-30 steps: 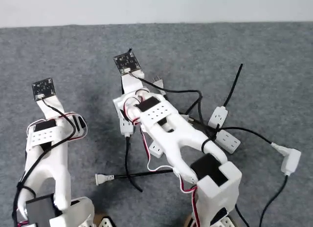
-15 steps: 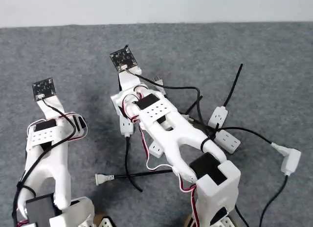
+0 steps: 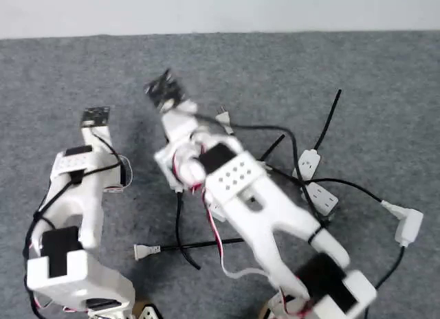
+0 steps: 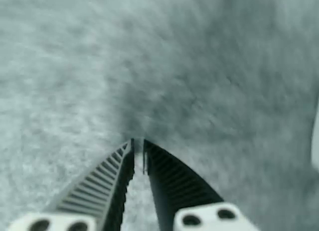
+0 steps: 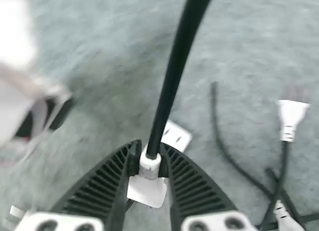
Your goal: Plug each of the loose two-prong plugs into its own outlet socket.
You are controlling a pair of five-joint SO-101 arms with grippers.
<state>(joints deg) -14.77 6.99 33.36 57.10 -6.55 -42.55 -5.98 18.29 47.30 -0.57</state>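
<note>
Plug (image 5: 146,190) looks white, black-corded, pinched in right tool (image 5: 149,147).

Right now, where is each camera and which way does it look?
High view: up above, looking down at grey carpet, black cords, left arm and right arm.
Left wrist view: on the left arm, looking past the shut left gripper at carpet.
Right wrist view: on the right arm, looking past the right gripper, shut on a white plug, toward a socket.
Shared: high and right wrist views both show black cords.
</note>
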